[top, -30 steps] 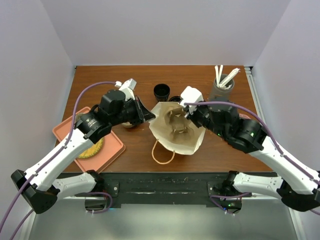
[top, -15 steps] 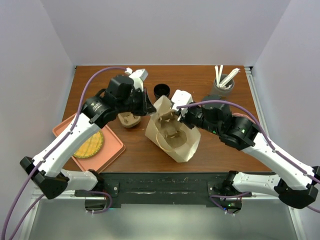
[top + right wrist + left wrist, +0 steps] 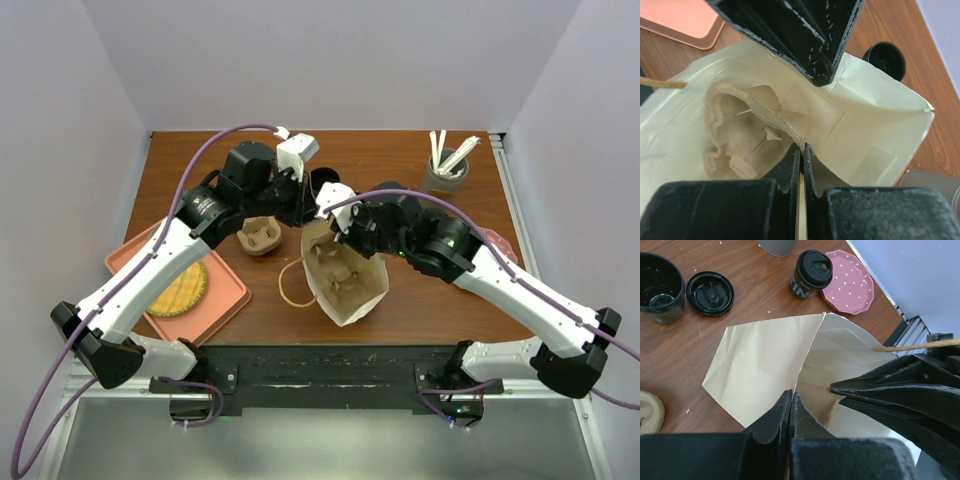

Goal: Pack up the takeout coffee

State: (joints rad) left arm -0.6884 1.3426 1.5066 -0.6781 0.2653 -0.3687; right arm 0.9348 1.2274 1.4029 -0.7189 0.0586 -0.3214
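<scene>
The takeout coffee [image 3: 812,274], a small black cup with a sip lid, stands on the table beside a pink plate [image 3: 847,282]. In the top view it is hidden under my right arm. A cream paper bag [image 3: 345,285] stands open mid-table with a pulp cup carrier [image 3: 740,130] inside it. My left gripper [image 3: 791,396] is shut on the bag's [image 3: 765,365] far rim. My right gripper [image 3: 801,148] is shut on the edge of the cup carrier inside the bag, fingertips close to the left ones [image 3: 318,205].
A lidless black cup [image 3: 659,287] and a loose black lid [image 3: 710,292] sit behind the bag. A second pulp carrier [image 3: 260,237] lies left of it. A salmon tray [image 3: 215,305] holds a yellow round item at left. A grey utensil holder [image 3: 445,172] stands at far right.
Both grippers moved toward each other, keeping hold of the bag's rim and the carrier's edge. The bag turned, its mouth narrowed, and its handle now hangs on the left.
</scene>
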